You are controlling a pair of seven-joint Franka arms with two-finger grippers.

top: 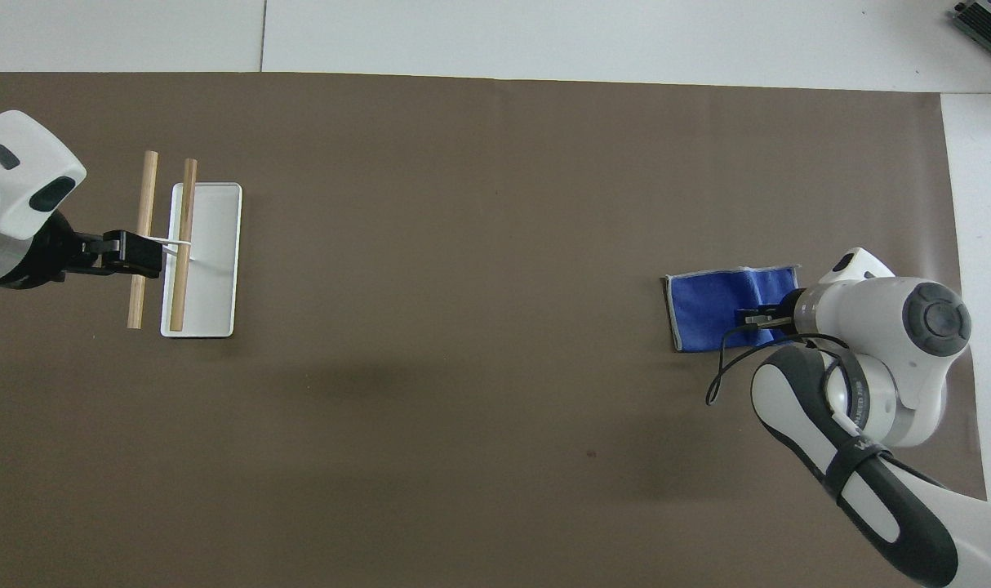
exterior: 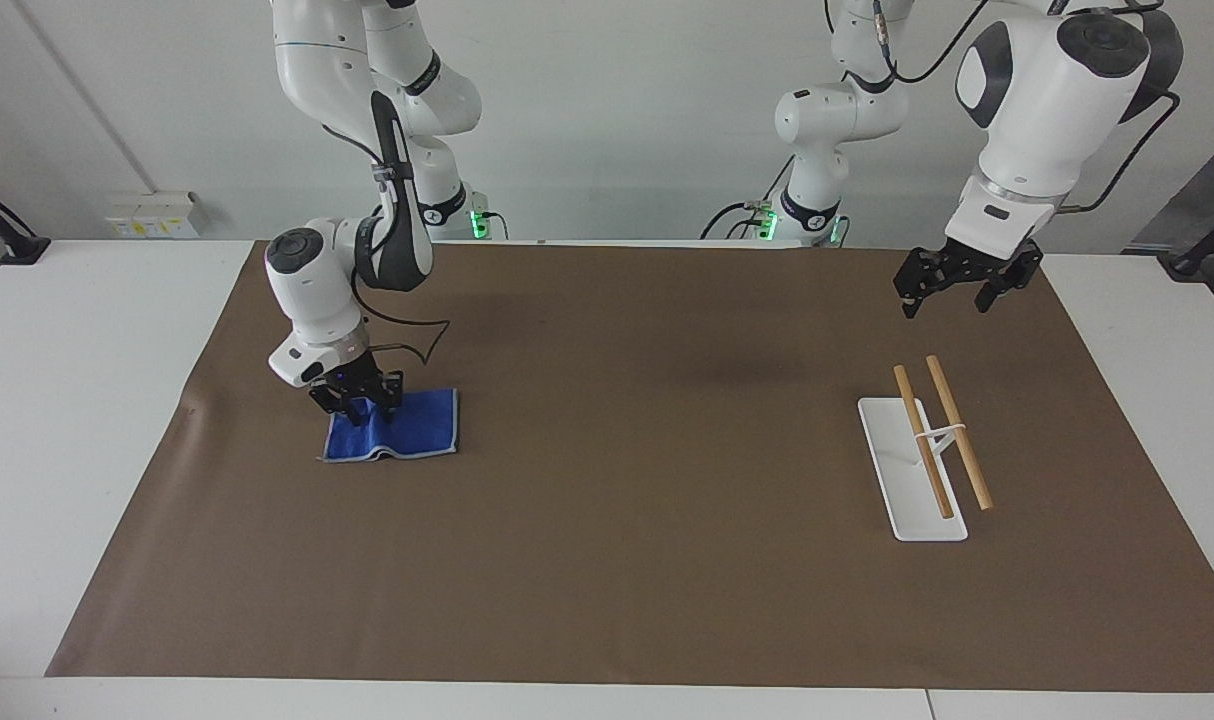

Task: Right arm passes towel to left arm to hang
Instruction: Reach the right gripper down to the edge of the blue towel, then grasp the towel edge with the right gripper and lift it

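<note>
The blue towel (exterior: 412, 432) (top: 708, 306) lies on the brown mat at the right arm's end of the table, its edge toward the right arm drawn in and rumpled. My right gripper (exterior: 359, 410) (top: 748, 317) is down on that edge, its fingertips closing on a fold of the cloth. My left gripper (exterior: 952, 292) (top: 136, 253) hangs open and empty in the air over the mat at the left arm's end, by the rack, and the left arm waits there.
A white rack base (exterior: 892, 480) (top: 214, 245) with two wooden dowels (exterior: 957, 430) (top: 184, 245) on a small stand sits at the left arm's end. The brown mat (exterior: 647, 520) covers most of the white table.
</note>
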